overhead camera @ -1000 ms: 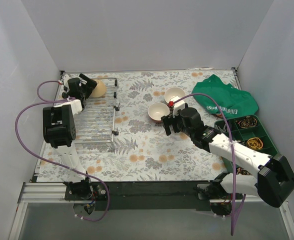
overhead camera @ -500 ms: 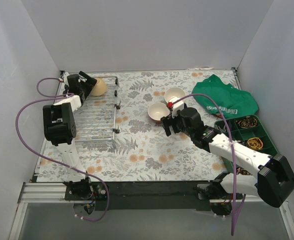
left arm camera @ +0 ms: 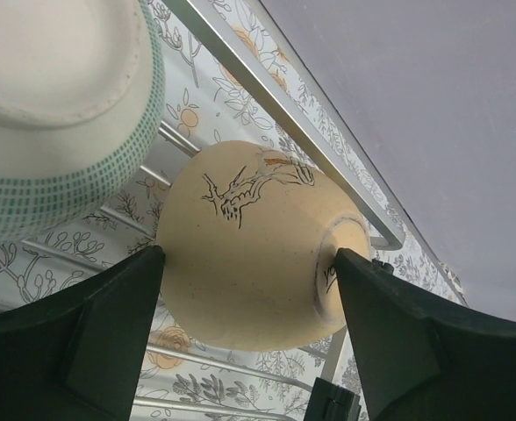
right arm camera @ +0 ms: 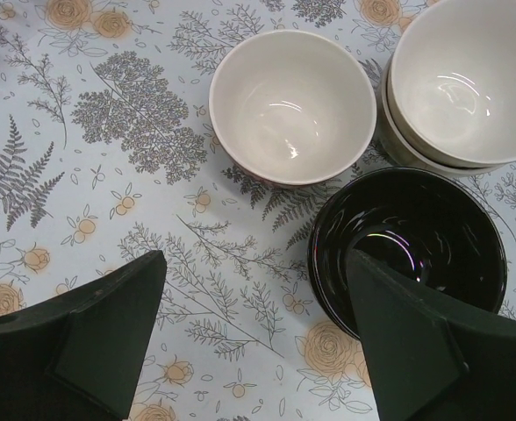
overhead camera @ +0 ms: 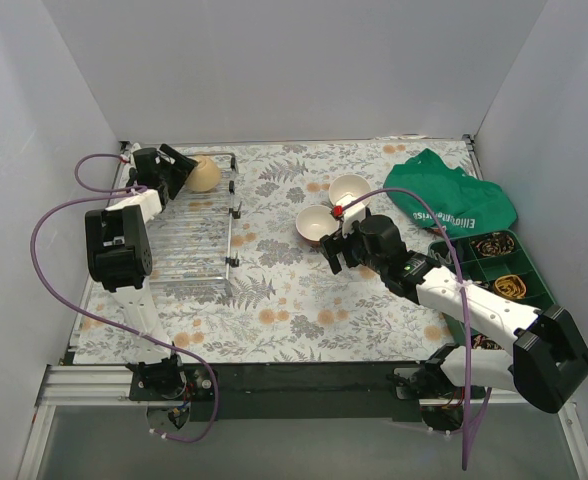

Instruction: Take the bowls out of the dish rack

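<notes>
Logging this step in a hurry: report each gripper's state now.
Left gripper: closing on the tan bowl over the dish rack.
Right gripper: open, holding nothing, beside the black bowl.

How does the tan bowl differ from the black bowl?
The tan bowl lies on its side on the dish rack, between the fingers of the left gripper; the black bowl stands upright on the tablecloth, ungripped. The tan one has a drawn branch; the black one is plain and glossy. Both are round bowls.

Plain white walls [overhead camera: 294, 70] on three sides of a floral tabletop [overhead camera: 304, 300]
</notes>
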Controlling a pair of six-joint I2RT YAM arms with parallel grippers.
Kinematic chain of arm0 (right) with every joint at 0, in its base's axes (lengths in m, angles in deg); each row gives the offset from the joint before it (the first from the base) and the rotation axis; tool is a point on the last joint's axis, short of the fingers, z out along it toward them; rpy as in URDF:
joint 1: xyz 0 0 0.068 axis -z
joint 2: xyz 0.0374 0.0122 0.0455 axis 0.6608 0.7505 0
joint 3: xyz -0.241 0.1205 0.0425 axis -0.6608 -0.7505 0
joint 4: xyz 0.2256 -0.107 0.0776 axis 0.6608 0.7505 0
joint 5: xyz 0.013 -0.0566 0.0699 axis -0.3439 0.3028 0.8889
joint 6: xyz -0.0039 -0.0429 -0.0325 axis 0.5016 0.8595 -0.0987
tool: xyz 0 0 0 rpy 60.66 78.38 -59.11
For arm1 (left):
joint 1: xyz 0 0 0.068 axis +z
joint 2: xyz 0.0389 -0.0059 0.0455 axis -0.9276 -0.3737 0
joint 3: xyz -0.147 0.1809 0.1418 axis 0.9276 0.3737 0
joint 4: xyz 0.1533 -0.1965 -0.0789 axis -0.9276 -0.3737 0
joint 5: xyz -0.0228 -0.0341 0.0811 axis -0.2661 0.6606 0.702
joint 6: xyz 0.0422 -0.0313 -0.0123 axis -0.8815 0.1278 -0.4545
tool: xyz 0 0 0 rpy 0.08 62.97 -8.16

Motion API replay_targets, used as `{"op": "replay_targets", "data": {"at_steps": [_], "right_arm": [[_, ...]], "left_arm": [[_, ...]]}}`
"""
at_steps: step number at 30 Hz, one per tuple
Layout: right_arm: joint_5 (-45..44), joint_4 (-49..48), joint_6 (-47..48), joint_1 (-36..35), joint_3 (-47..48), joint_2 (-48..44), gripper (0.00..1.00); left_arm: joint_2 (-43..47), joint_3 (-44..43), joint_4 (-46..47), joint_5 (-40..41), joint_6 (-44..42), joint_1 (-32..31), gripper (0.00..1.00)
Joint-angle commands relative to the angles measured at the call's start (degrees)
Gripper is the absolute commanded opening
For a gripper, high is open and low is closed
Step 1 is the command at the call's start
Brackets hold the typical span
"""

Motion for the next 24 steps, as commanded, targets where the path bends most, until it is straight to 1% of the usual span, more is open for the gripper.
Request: {"op": "replay_targets", "data": {"at_steps": [1, 2, 3, 5, 8, 9, 11, 17, 24], "right_arm": [[0.93, -2.84, 0.3, 0.14, 0.49, 0.22, 0.91], [1.11, -2.84, 0.3, 0.14, 0.49, 0.31, 0.91], [1.11, -2.84, 0.3, 0.14, 0.49, 0.4, 0.91], [1.28, -2.75, 0.3, 0.14, 0.49, 0.48, 0.91], [1.46, -2.75, 0.3, 0.14, 0.58, 0.4, 0.91], [1.37, -2.84, 0.3, 0.14, 0.58, 0.4, 0.91], [1.64, -2.75, 0.3, 0.14, 0.58, 0.57, 0.91], [2.25, -2.84, 0.3, 0.14, 0.84, 1.45, 0.91], [2.69, -2.75, 0.39, 0.14, 0.93, 1.63, 0.9]], "left_arm": [[0.24, 2.5, -4.69, -3.54, -1.21, -0.39, 0.72], [0.59, 2.76, -4.51, -3.9, -1.21, -0.48, 0.7], [1.21, 2.85, -4.17, -4.16, -1.12, -0.48, 0.64], [1.91, 3.29, -3.55, -5.12, -1.03, -0.48, 0.58], [2.79, 3.81, -3.55, -6.35, -1.47, -0.48, 0.57], [2.88, 3.91, -3.89, -6.53, -1.73, -0.48, 0.59], [3.06, 4.69, -4.07, -7.06, -2.7, -0.48, 0.65], [3.24, 6.89, -4.16, -8.64, -3.4, -0.65, 0.74], [4.46, 8.21, -6.09, -8.82, -4.1, -1.01, 0.77]]}}
